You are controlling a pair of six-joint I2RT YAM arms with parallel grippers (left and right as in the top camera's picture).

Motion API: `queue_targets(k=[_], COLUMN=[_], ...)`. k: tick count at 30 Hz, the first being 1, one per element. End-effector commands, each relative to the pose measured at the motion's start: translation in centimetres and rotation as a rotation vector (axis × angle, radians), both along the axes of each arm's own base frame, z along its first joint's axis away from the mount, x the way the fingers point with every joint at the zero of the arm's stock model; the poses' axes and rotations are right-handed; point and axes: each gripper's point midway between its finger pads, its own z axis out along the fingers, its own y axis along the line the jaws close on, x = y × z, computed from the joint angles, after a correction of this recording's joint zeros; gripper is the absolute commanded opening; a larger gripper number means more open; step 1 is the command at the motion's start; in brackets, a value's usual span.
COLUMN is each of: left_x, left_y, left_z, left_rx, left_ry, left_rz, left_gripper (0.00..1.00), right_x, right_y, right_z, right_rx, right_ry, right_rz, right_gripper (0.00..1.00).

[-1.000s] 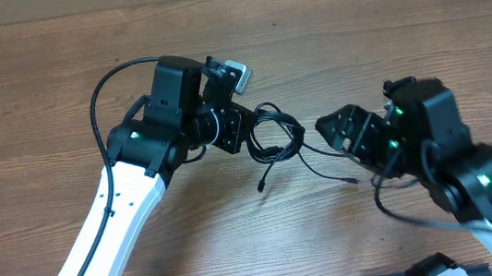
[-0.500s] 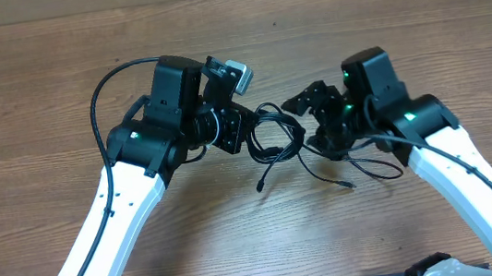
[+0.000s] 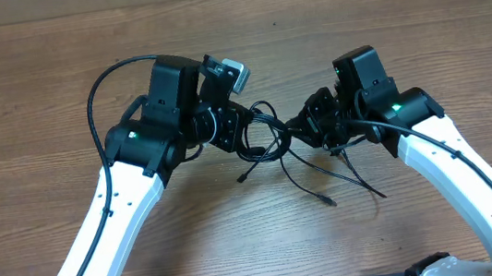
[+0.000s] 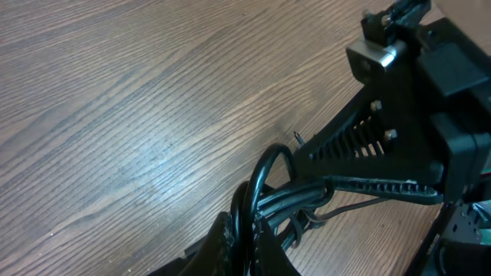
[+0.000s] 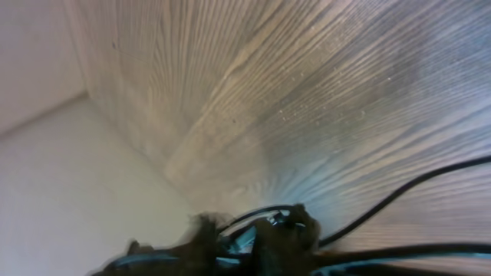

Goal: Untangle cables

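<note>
Left gripper (image 3: 242,131) is clamped narrow on the cables (image 3: 270,137). In its wrist view the black fingers (image 4: 224,247) squeeze several smooth, glossy strands (image 4: 288,201) lying side by side. Just past the fingertips one strand arches up in a rounded loop. From there the bundle curves round in a coiled ring between the two sets of fingertips, which sit near each other. Below that ring, thin tails trail off the bundle onto the wood-grain table (image 3: 54,85). A short one points down and left and ends under the left gripper. Two longer ones slant down and right and end below the right gripper; one has a small plug (image 3: 329,202) at its tip. The right gripper (image 4: 318,175) is pinched narrow on the far end of the bundle; its matt black fingers (image 4: 349,138) are triangular, ribbed and bolted on. The right wrist view is blurred. It shows dark shapes at the bottom edge and one thin strand (image 5: 414,184) curving away to the right over pale grain.
</note>
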Motion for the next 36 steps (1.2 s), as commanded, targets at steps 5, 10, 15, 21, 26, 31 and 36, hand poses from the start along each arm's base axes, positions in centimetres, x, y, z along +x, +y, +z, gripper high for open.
queue_targets(k=[5,10,15,21,26,31,36], left_x=[1.0,2.0,2.1,2.9,3.0,2.5,2.2], left_y=[1.2,2.6,2.6,2.1,2.0,1.2,0.8], left_z=[1.3,0.9,0.9,1.9,2.1,2.2,2.2], left_rx=[0.057,0.127,0.126,0.083,0.062,0.033,0.03], left_ry=[-0.086,-0.112,-0.117,-0.146,-0.139,-0.123,-0.12], left_rz=[0.051,0.119,0.122,0.15,0.161,0.134,0.119], left_gripper=[0.04,0.04,0.05,0.04,0.04,0.04,0.04], right_x=[0.6,2.9,2.8,1.8,2.3,4.1,4.8], right_y=[0.6,0.1,-0.1,1.4,2.1,3.5,3.8], right_z=[1.4,2.8,3.1,3.0,2.1,2.5,1.6], right_rx=[0.044,0.045,0.09,0.173,0.155,0.202,0.204], right_ry=[-0.057,-0.218,-0.178,0.03,0.09,0.037,0.044], right_rz=[0.036,0.07,0.045,-0.104,-0.217,-0.211,-0.216], right_gripper=[0.54,0.67,0.71,0.78,0.78,0.77,0.63])
